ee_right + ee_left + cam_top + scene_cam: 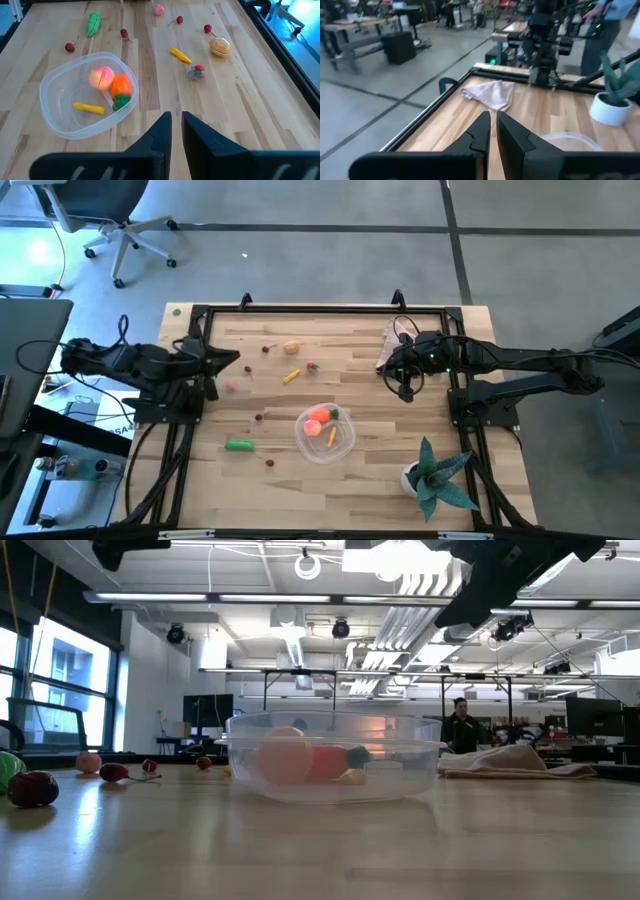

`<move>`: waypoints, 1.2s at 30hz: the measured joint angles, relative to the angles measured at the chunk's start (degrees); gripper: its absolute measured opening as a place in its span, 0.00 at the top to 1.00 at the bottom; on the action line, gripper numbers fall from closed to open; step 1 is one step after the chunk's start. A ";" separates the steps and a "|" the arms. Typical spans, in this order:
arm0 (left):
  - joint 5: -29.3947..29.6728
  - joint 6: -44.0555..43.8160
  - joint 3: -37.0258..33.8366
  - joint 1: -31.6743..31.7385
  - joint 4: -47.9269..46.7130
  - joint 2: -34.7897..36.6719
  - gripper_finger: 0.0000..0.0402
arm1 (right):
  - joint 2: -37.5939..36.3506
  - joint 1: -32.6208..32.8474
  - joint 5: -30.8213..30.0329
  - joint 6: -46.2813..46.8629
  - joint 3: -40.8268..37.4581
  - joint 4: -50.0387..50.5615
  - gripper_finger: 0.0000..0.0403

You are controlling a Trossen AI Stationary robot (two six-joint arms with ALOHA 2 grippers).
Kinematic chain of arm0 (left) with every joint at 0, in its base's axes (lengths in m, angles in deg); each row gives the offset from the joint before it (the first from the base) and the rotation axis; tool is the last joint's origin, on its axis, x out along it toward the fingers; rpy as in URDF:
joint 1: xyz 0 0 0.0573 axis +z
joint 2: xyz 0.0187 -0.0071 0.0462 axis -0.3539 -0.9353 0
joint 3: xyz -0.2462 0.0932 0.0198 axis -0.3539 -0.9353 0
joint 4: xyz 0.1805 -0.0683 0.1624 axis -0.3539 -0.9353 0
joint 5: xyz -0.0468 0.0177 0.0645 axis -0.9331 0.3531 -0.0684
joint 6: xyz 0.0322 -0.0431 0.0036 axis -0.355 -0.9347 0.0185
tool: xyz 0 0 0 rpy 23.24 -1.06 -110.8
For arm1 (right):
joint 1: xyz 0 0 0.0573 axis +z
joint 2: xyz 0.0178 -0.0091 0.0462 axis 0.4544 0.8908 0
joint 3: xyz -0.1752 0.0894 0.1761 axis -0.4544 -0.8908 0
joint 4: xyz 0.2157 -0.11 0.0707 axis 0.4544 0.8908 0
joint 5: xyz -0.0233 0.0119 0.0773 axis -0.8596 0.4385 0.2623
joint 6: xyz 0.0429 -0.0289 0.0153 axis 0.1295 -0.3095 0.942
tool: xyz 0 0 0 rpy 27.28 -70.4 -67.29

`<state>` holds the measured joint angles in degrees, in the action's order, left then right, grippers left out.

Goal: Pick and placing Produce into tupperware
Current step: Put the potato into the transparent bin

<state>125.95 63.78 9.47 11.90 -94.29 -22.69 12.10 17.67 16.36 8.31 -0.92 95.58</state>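
Observation:
The clear tupperware (325,442) (60,117) sits near the table's middle and holds a pink ball (101,77), an orange carrot (121,86) and a yellow stick (89,107). On the wood around it lie a green pod (239,445), a tan ball (292,348), a second yellow stick (291,376), a small pink ball (232,385) and several red berries (69,47). My left gripper (237,360) (492,125) hovers shut over the left side. My right gripper (388,366) (175,125) hovers shut over the right side, beside the pink cloth, its fingers pointing toward the left side.
A pink cloth (390,345) lies at the far right corner. A teal spiky plant in a white pot (435,475) stands at the near right. A small red-and-green piece (197,72) lies near the tan ball. Black frame rails (300,308) edge the table.

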 joint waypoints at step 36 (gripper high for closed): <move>-41.48 14.26 36.29 50.49 -24.50 -73.47 0.95 | 0.00 0.01 0.02 0.02 0.02 -0.02 0.92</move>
<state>84.47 78.04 45.76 62.39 -118.79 -96.16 12.10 17.68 16.38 8.33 -0.90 95.56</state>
